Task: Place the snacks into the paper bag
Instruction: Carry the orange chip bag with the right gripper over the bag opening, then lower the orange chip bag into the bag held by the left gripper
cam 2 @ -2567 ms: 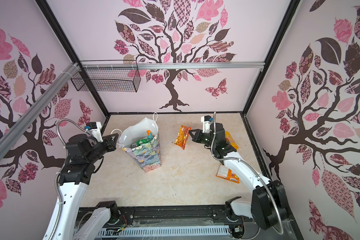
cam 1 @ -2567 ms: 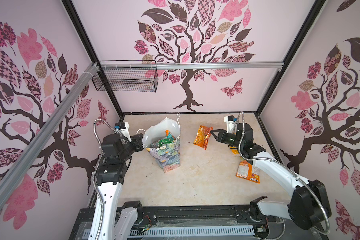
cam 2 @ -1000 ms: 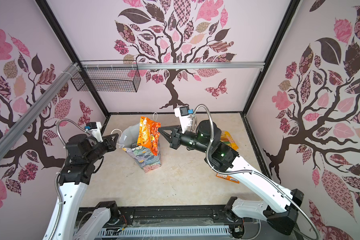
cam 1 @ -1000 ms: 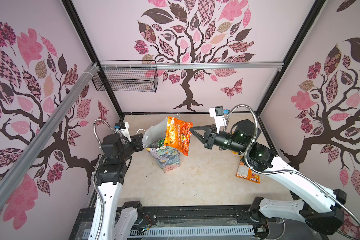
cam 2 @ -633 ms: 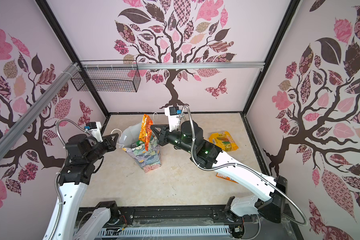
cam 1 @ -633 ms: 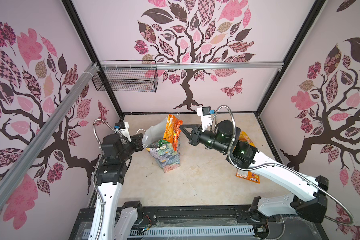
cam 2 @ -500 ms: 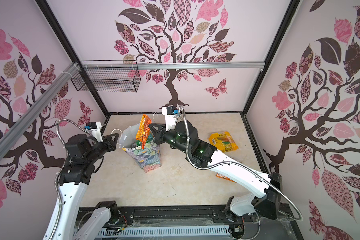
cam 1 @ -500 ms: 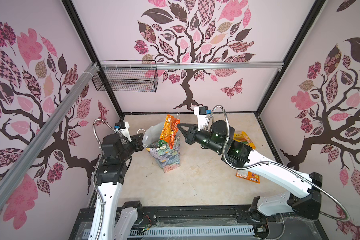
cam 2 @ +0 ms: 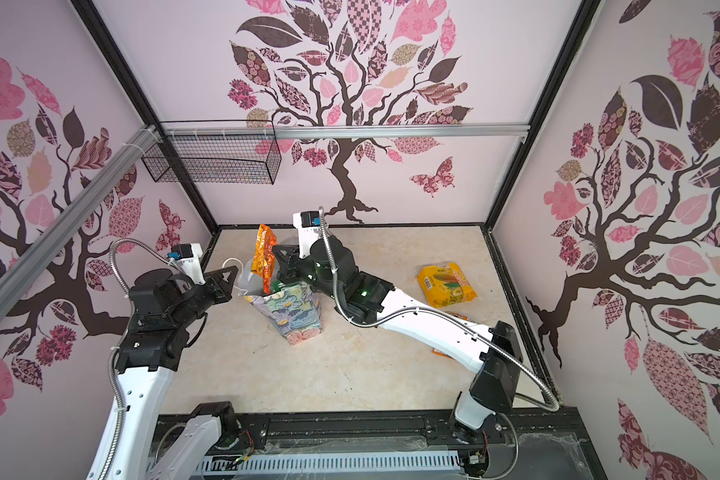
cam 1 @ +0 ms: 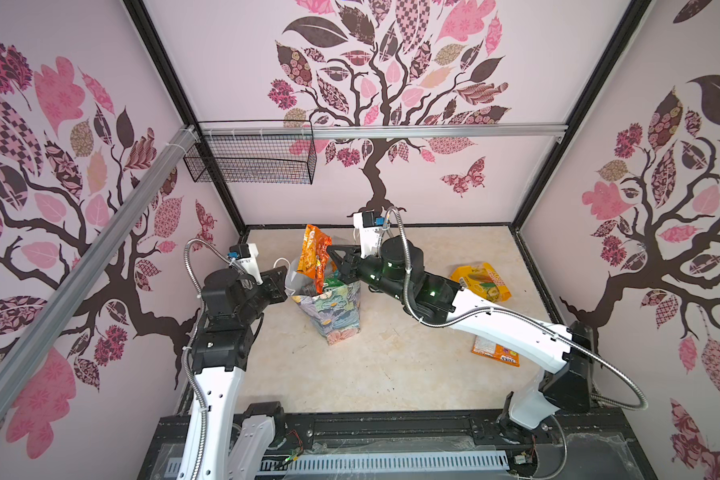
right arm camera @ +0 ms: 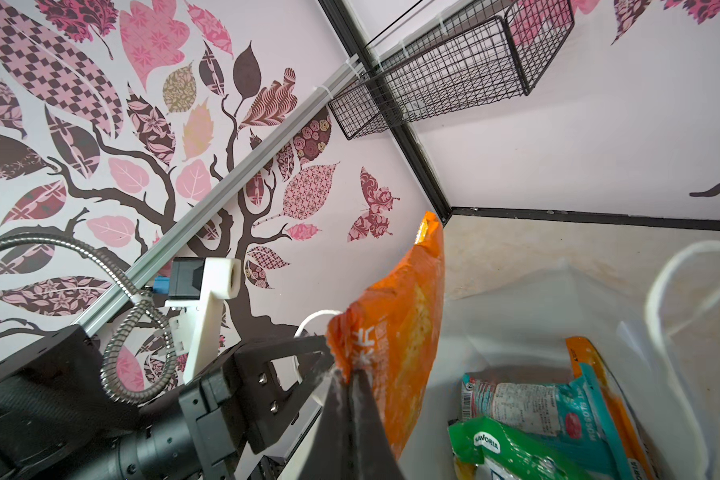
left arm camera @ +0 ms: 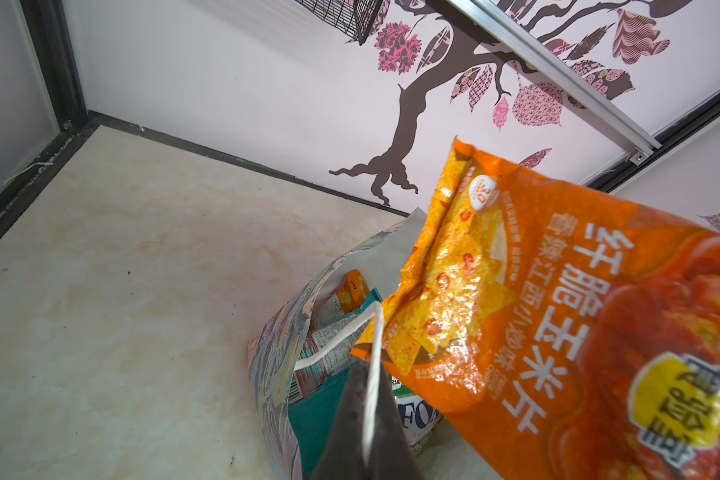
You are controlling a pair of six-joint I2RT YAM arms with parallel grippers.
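The orange packet (cam 1: 314,259) hung upright over the open mouth of the paper bag (cam 1: 337,311), its lower end already dipping inside the rim and its top standing well clear above it. It looked light and crinkly, a thin glossy film puffed with air around brittle chips, so I judged it would flex and swing rather than hold its shape, slip against smooth pads, and crush if squeezed across the middle. The flat sealed edge was the sensible place to pinch it, and that was where the right gripper (cam 1: 336,265) had it, jaws clamped together on one side seam, as the right wrist view showed up close (right arm camera: 350,374). Below it in the bag lay a green packet (right arm camera: 495,449) and a teal packet (right arm camera: 537,407), leaving less room, so the soft orange one would probably need to slide in on edge. The bag itself was thin paper, easily tipped or creased. The left gripper (cam 1: 281,280) appeared closed on its white cord handle (left arm camera: 341,336), holding that side open. Farther off on the floor (cam 1: 391,374), a yellow packet (cam 1: 481,282) and an orange-and-white packet (cam 1: 495,351) waited well apart from the bag, the latter partly hidden under the right arm.
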